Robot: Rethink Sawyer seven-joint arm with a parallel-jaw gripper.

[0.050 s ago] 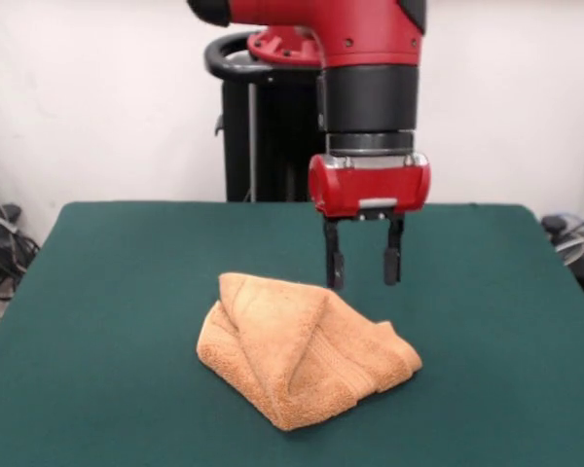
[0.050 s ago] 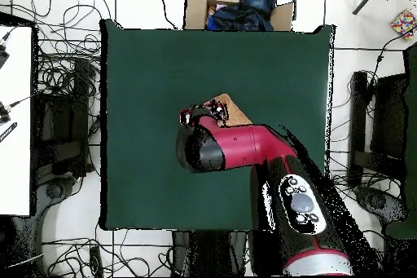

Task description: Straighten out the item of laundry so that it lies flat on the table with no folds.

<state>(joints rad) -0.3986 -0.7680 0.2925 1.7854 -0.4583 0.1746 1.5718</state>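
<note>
Fingers (image 1: 334, 255) apart w/ a clear gap, black, pointing down at a tilt, nothing between them. Gripper (image 1: 364, 268) hangs above the far edge of the towel (image 1: 302, 350); tips look just clear of the cloth in front view, contact can't be confirmed. Left-hand finger in that view lines up w/ the towel's top fold, other finger over bare felt behind it.

Towel light orange terry, bunched into a rough mound w/ several folds, one flap doubled over the top, woven band visible along the lower front edge. Sits near mid-table (image 1: 97, 292), slightly toward the front edge in front view. In overhead view mostly hidden under the arm (image 2: 244, 146); only a small orange corner (image 2: 232, 110) shows beside the wrist.

Dark green cloth table, bare around the towel. Red gripper housing under a black wrist section, red arm above. Beyond the table in overhead: cardboard box (image 2: 195, 10) w/ dark clothing, cables (image 2: 61, 87) on white floor, white desk (image 2: 15, 120) at one side.
</note>
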